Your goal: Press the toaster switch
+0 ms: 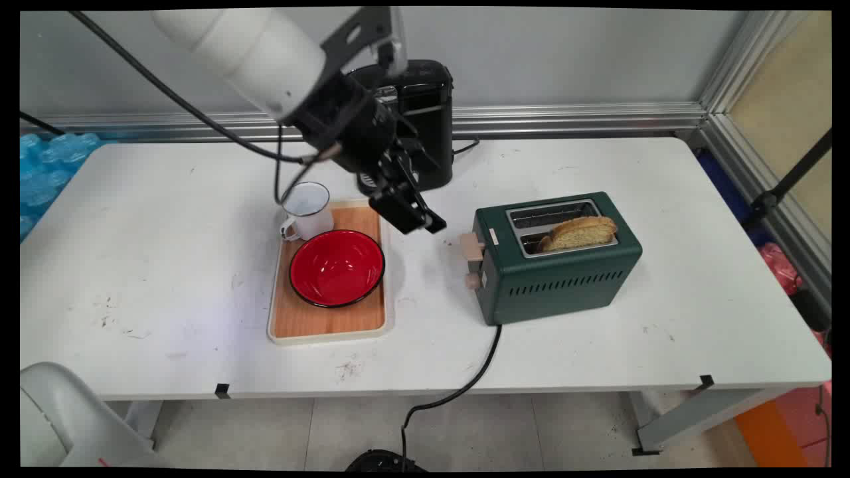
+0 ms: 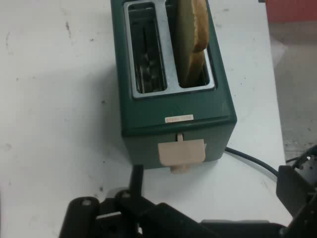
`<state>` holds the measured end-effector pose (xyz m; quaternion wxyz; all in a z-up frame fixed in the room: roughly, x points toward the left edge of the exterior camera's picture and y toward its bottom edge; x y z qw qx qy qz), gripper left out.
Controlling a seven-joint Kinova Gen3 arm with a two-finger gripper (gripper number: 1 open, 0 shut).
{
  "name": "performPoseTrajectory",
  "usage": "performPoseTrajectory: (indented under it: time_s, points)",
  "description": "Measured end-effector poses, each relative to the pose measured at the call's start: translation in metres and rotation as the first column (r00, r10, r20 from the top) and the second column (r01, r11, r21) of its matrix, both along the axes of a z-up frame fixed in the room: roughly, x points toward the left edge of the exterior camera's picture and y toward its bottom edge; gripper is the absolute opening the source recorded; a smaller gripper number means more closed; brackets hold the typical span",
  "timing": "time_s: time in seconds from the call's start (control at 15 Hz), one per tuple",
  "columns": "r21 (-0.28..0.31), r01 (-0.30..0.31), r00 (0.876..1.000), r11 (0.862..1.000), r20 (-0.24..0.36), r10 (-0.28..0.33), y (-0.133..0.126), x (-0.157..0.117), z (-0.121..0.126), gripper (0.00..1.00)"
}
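Your tool [image 1: 413,217] hangs open and empty above the worktop [image 1: 166,265], between the wooden tray [image 1: 327,323] and the green toaster [image 1: 564,279]. 1 bread slice [image 1: 583,232] stands in the toaster's nearer slot.

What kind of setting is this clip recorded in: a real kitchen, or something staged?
Most likely a lab or workshop bench staged as a breakfast setup, not a real kitchen. A green toaster holding a bread slice and a wooden tray with a red bowl stand on a bare white table against an aluminium-framed partition wall.
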<state>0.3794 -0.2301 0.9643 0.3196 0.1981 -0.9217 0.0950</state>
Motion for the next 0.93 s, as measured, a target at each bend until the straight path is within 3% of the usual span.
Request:
performPoseTrajectory:
  time_s: [0.27, 0.33, 0.93]
  points:
    - [-0.015, -0.020, 1.000, 1.000, -0.008, 0.020, -0.003, -0.009, -0.024, 1.00]
    - [-0.018, -0.025, 1.000, 1.000, -0.011, 0.025, -0.004, -0.012, -0.029, 0.00]
    - [-0.023, -0.064, 0.998, 0.998, -0.015, 0.064, -0.014, -0.030, -0.065, 0.00]
